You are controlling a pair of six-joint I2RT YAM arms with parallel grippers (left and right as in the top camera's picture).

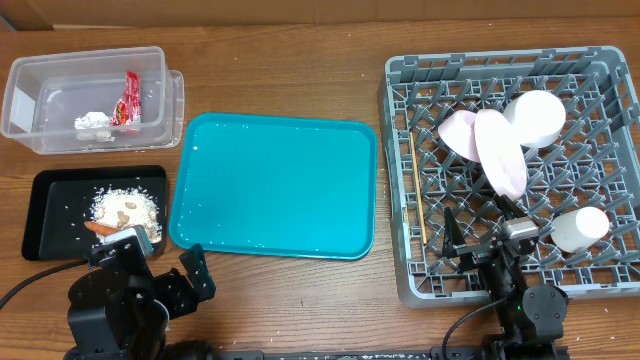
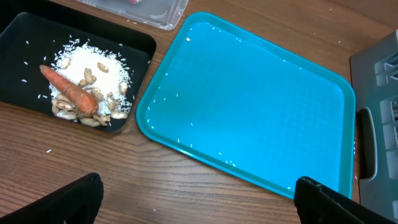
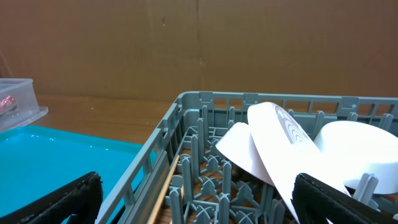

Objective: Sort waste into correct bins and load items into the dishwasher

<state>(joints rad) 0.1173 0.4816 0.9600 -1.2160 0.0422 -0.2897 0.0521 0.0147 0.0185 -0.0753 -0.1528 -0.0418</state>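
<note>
Overhead showed me both jaws open and empty, waste (image 1: 125, 207) binned left of the teal tray (image 1: 275, 185), dishes (image 1: 535, 117) racked right of it, where my careless swing could topple the leaning plate (image 1: 500, 152).

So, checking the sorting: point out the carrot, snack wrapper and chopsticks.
carrot (image 2: 69, 89), left wrist view, mid-body.
snack wrapper (image 1: 129, 100), overhead view, red middle.
chopsticks (image 1: 417, 188), overhead view, mid-shaft.

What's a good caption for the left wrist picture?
A carrot lies on rice and peanuts in the black tray, beside the teal tray.
</note>
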